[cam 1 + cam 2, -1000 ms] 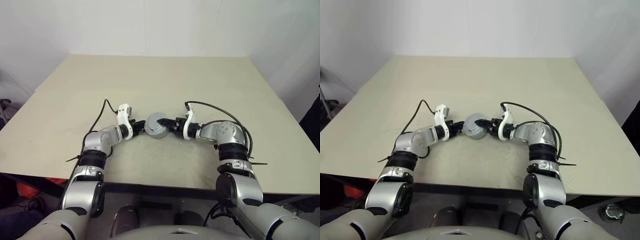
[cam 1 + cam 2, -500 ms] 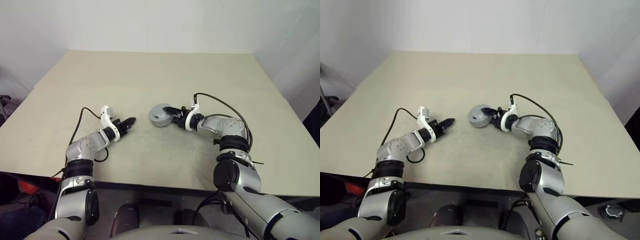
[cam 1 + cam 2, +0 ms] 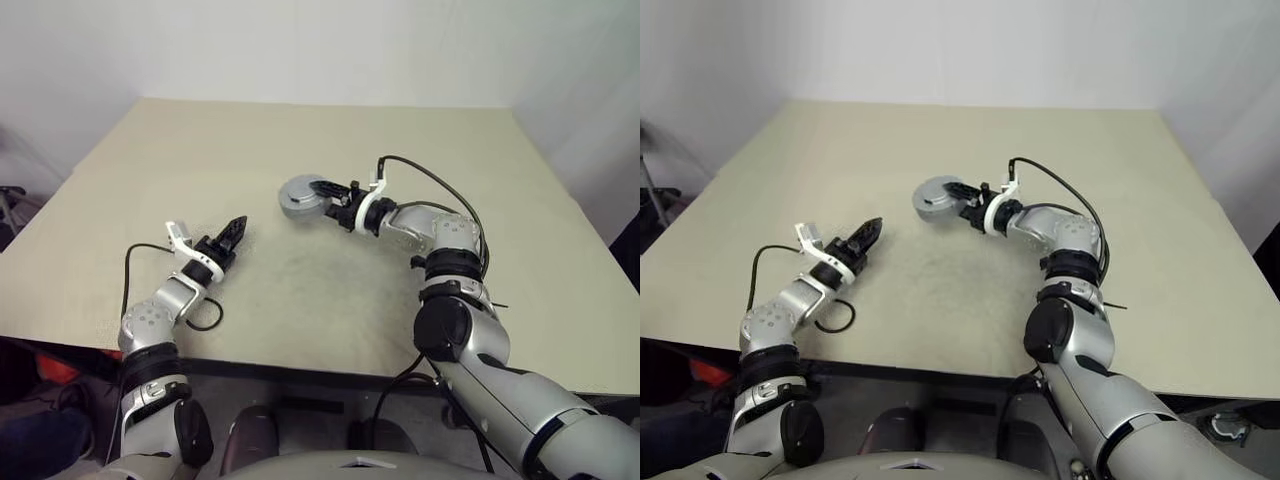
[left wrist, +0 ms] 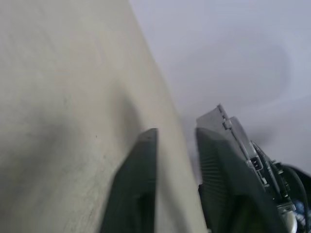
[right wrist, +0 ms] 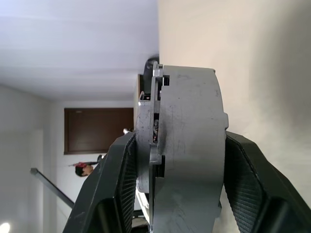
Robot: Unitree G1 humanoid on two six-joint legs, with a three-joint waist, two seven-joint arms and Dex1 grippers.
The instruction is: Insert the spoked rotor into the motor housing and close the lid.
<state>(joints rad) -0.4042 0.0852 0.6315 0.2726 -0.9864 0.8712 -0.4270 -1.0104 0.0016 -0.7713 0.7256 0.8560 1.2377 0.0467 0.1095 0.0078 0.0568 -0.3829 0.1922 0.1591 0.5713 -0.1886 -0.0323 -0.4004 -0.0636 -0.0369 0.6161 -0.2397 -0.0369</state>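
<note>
Motor housing (image 5: 182, 150), a grey round assembly seen edge-on from my right wrist, sits clamped between the two black fingers (image 5: 250, 189) of my right hand (image 3: 322, 192), one pad on each flat face. I hold it above the beige worktop (image 3: 330, 290), toward the far middle. My left hand (image 3: 234, 229) hangs well apart from it, near the worktop's near left side, fingers a little apart with nothing between them, pointing toward the housing.
</note>
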